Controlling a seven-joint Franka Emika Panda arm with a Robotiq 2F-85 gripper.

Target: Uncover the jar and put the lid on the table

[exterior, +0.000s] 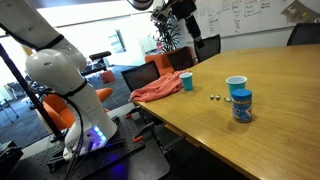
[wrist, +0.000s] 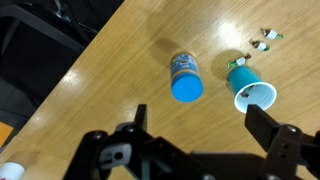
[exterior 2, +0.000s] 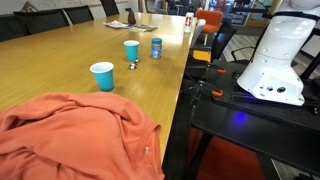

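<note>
The jar (exterior: 241,107) stands upright on the wooden table (exterior: 270,140). It has a blue label band and the blue lid (exterior: 241,96) sits on top. It also shows in an exterior view (exterior 2: 156,48). In the wrist view the jar (wrist: 184,68) and its lid (wrist: 187,90) lie below and ahead of my gripper (wrist: 200,128). The gripper is open and empty, its two dark fingers spread wide. In an exterior view the gripper (exterior: 177,12) hangs high above the table.
A blue cup with a white rim (exterior: 236,85) stands right beside the jar and also shows in the wrist view (wrist: 250,90). A second blue cup (exterior: 187,81), small wrapped candies (exterior: 215,97) and an orange cloth (exterior: 158,89) lie on the table. Chairs line the table's edge.
</note>
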